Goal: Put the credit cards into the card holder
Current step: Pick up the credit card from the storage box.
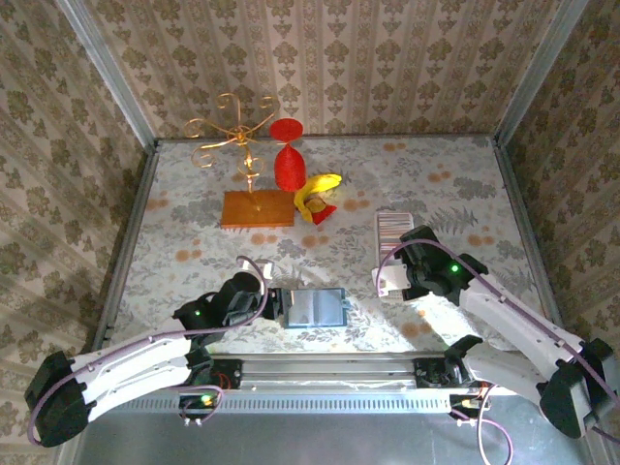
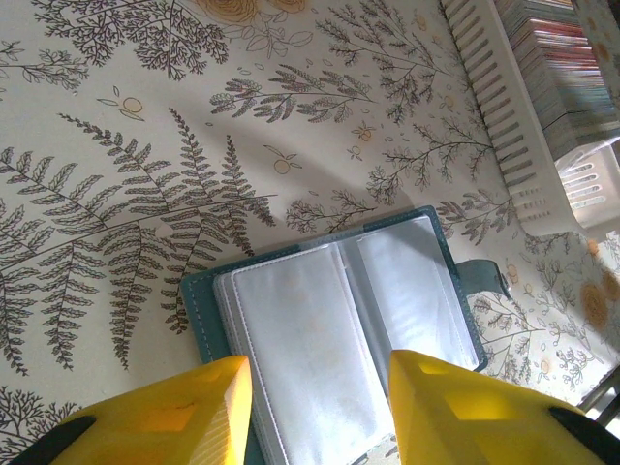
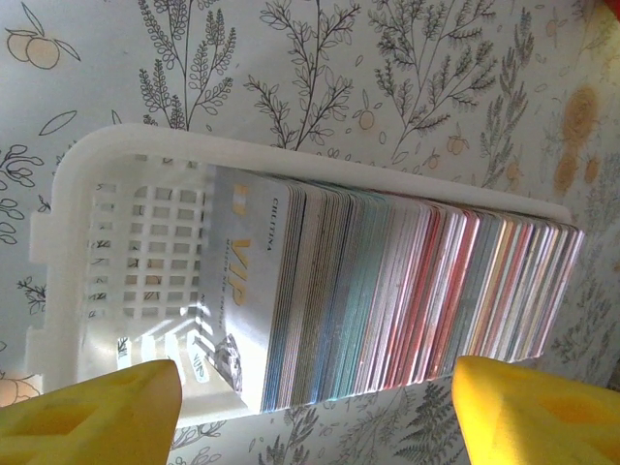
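The card holder (image 1: 315, 308) lies on the table (image 1: 194, 223) near its front edge, the left claw (image 1: 281, 303) just left of it. To its right, slightly farther back, a basket (image 1: 380, 232) holds the credit cards (image 1: 397, 228), with the right claw (image 3: 315, 387) above them.

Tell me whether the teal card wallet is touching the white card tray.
Apart. The left wrist view shows bare tablecloth between the teal card wallet and the white card tray.

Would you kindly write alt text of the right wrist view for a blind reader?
A white slotted tray on a fern-print tablecloth holds a tight row of cards standing on edge, the front one marked VIP. The right gripper is open, its yellow fingers at the bottom corners, holding nothing.
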Controlling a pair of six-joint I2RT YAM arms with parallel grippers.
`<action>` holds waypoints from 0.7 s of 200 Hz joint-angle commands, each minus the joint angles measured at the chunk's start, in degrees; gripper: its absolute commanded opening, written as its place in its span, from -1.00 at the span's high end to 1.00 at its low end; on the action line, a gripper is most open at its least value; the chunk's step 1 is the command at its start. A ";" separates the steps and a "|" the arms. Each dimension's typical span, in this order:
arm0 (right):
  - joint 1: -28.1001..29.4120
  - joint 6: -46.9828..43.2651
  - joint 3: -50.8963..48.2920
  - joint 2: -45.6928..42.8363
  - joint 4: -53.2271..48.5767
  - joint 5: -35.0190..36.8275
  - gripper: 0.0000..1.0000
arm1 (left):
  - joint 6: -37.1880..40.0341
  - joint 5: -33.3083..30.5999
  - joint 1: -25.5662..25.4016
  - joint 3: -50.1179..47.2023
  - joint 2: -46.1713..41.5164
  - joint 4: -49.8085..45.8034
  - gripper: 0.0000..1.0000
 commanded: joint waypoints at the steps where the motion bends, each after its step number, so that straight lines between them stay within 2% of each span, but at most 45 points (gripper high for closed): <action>1: -0.32 -0.77 -0.42 1.42 1.27 -0.98 -0.50 | 1.30 0.77 0.11 -0.53 -0.27 -0.91 0.16; 21: -0.29 -1.03 -0.75 2.93 3.07 -0.52 -0.50 | 1.14 0.91 0.16 -0.58 -0.28 -1.07 0.16; 99: -0.15 -1.33 -1.40 11.00 12.73 3.32 -0.78 | 0.60 0.64 0.13 -0.91 -0.35 -0.82 0.16; 140: 0.38 -2.67 -2.00 13.65 13.70 5.42 -0.80 | 0.46 0.80 0.15 -0.97 -0.70 -0.88 0.17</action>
